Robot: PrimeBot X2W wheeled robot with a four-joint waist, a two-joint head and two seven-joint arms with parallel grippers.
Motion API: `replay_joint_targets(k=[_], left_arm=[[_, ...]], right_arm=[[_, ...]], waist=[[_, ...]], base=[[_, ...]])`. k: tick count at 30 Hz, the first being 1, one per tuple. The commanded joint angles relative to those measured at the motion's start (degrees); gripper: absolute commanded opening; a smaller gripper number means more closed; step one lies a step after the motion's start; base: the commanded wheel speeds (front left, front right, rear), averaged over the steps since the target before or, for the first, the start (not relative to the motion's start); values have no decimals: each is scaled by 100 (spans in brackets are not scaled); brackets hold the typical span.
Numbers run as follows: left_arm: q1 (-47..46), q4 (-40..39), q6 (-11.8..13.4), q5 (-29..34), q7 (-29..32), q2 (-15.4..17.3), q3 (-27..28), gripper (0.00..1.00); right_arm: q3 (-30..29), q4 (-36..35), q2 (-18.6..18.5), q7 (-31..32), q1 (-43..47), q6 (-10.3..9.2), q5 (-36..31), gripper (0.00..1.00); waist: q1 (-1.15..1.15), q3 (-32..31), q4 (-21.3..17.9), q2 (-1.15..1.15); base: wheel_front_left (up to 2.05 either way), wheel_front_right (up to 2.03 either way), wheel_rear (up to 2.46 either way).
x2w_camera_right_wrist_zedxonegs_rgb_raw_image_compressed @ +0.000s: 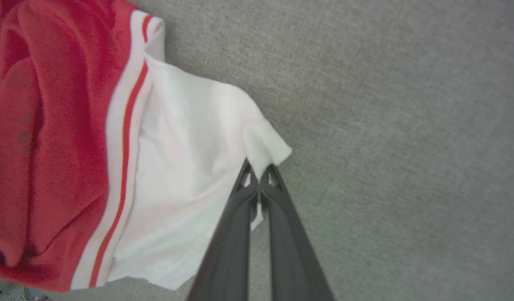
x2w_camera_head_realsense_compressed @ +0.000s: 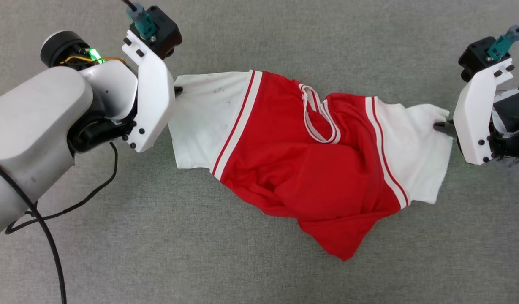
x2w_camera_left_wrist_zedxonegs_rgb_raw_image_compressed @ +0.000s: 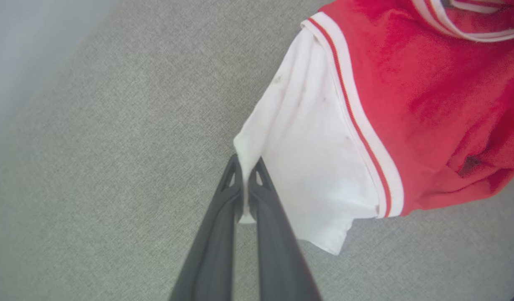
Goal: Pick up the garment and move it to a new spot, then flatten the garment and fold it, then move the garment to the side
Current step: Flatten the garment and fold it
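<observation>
The garment point(x2w_camera_head_realsense_compressed: 310, 169), a red T-shirt with white sleeves and striped trim, lies stretched sideways across the grey surface, its red body rumpled and bunched in the middle. My left gripper point(x2w_camera_head_realsense_compressed: 177, 90) is shut on the edge of the left white sleeve point(x2w_camera_left_wrist_zedxonegs_rgb_raw_image_compressed: 307, 159); in the left wrist view the sleeve's hem is pinched between the dark fingers point(x2w_camera_left_wrist_zedxonegs_rgb_raw_image_compressed: 244, 167). My right gripper point(x2w_camera_head_realsense_compressed: 440, 125) is shut on the edge of the right white sleeve point(x2w_camera_right_wrist_zedxonegs_rgb_raw_image_compressed: 185, 175), with the cloth caught at the fingertips point(x2w_camera_right_wrist_zedxonegs_rgb_raw_image_compressed: 259, 171). The collar point(x2w_camera_head_realsense_compressed: 320, 116) faces up.
A grey carpet-like surface point(x2w_camera_head_realsense_compressed: 259, 274) spreads all around the garment. A black cable point(x2w_camera_head_realsense_compressed: 73, 202) loops on it below my left arm. In the left wrist view a pale wall or edge point(x2w_camera_left_wrist_zedxonegs_rgb_raw_image_compressed: 26, 50) shows at the upper left.
</observation>
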Motion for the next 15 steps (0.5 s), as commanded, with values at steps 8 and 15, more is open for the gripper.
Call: replay_joint_targets(k=[8,15], left_arm=[[-117,-186,0,120,-784,279,17,0],[-417,-169,0,429,-1763,292,197,0]], right_arm=[[252,-809,-575,-834,-8,-2,201,0],[90,-1347,-970,-1476,-226,-2,320,0]], waist=[[0,-638,-184,0],[0,-855,-193,0]], base=[[0,0,0],[0,0,0]])
